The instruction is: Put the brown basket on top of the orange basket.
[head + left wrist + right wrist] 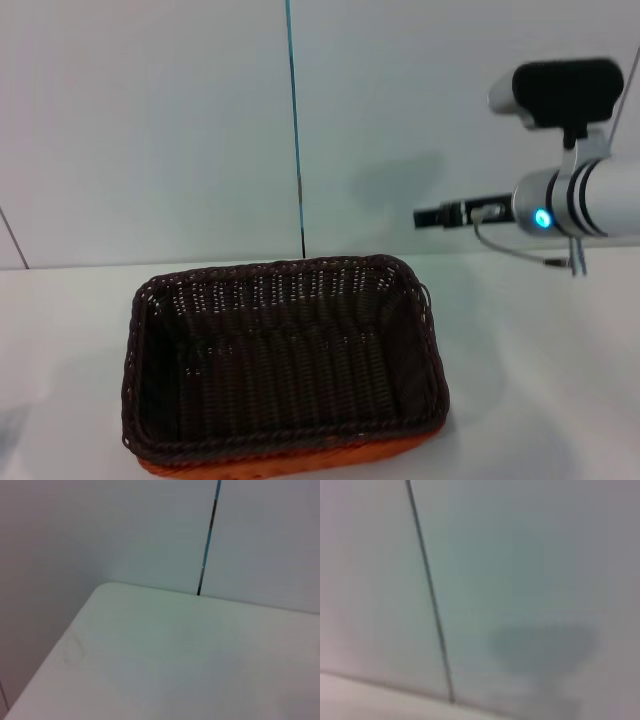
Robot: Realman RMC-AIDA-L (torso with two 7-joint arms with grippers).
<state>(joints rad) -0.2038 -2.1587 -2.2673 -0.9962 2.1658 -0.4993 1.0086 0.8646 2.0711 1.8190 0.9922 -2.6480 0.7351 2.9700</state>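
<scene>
The dark brown basket (285, 355) sits nested on top of the orange basket (290, 462) on the white table, at the front middle of the head view. Only a strip of the orange basket shows under the brown one's front edge. My right gripper (425, 216) is raised above the table, to the right of and behind the baskets, pointing left and apart from them. It holds nothing. My left gripper is out of view. Neither wrist view shows the baskets.
The white table (540, 360) runs back to a pale wall with a dark vertical seam (297, 150). The left wrist view shows a rounded table corner (107, 587) and the wall. The right wrist view shows the wall and the seam (432, 610).
</scene>
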